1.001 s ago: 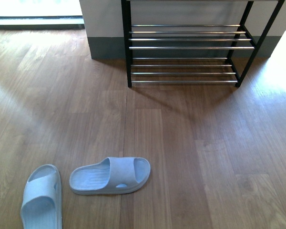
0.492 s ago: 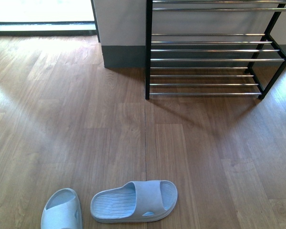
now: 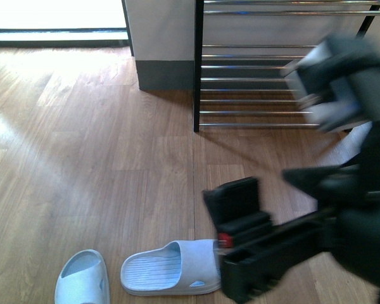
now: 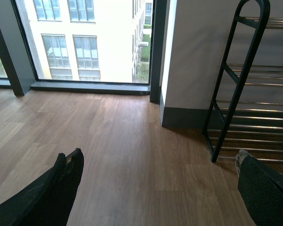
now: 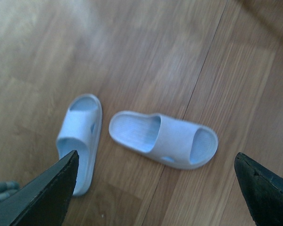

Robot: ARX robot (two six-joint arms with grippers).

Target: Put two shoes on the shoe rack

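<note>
Right gripper (image 5: 156, 159) hangs over the crosswise pale blue slide (image 5: 162, 140); I read its jaws wide, empty. Left gripper (image 4: 155, 157) likewise wide, empty, with the shoe rack (image 3: 197, 76) ahead.

Brown wood-plank floor (image 3: 82, 158) lay all around me, washed by a pale patch of sunlight toward ten o'clock. At twelve o'clock stood a white wall (image 3: 158, 28) with a dark grey skirting (image 3: 164, 75) along its foot. At eleven o'clock a dark-framed window (image 4: 85, 42) showed a cream building (image 4: 118, 47) outside.
</note>
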